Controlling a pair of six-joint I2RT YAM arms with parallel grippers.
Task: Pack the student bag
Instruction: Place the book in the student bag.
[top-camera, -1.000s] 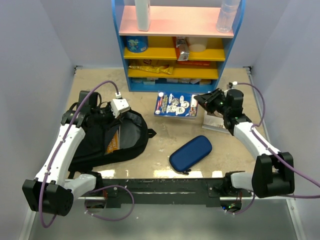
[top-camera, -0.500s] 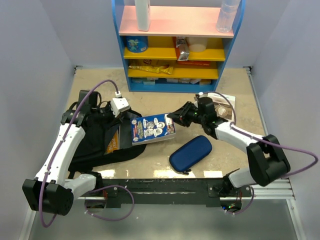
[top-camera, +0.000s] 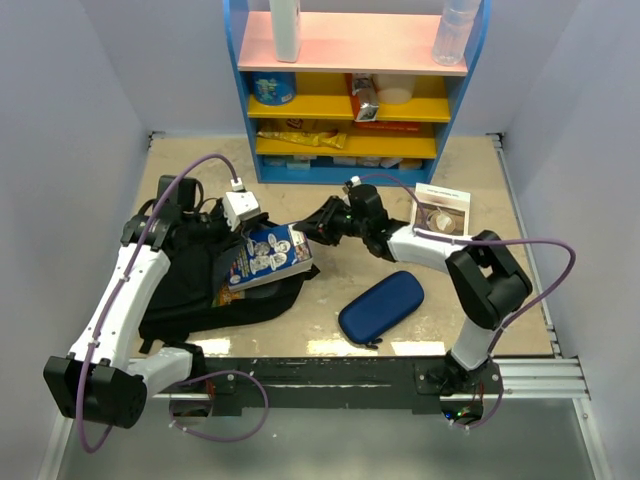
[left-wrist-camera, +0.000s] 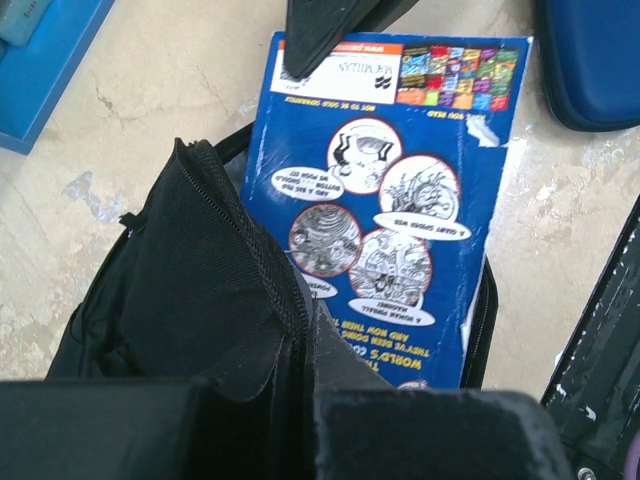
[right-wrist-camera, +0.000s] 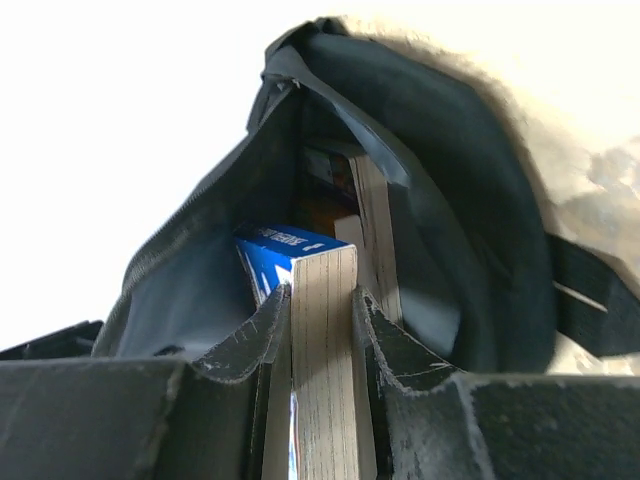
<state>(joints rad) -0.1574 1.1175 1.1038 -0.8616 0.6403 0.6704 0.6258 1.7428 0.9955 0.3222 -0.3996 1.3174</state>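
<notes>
The blue book's (left-wrist-camera: 400, 200) lower end is lost inside the mouth of the student bag (left-wrist-camera: 190, 300) — black fabric covers its last lines of print. The pencil case (left-wrist-camera: 590, 60) is cut off at the left wrist view's top-right corner. Packets on the shelf (top-camera: 360, 45) are too small to read.

Even, bright light falls from above in the overhead view, leaving only soft, short shadows on the table (top-camera: 470, 170) and pale glare patches near its front edge. The right wrist view is overexposed: everything behind the student bag (right-wrist-camera: 450, 150) is blown to white, while its interior stays dim. In the left wrist view the book (left-wrist-camera: 400, 200) cover is sharp, and the black fabric nearest the lens is blurred.
</notes>
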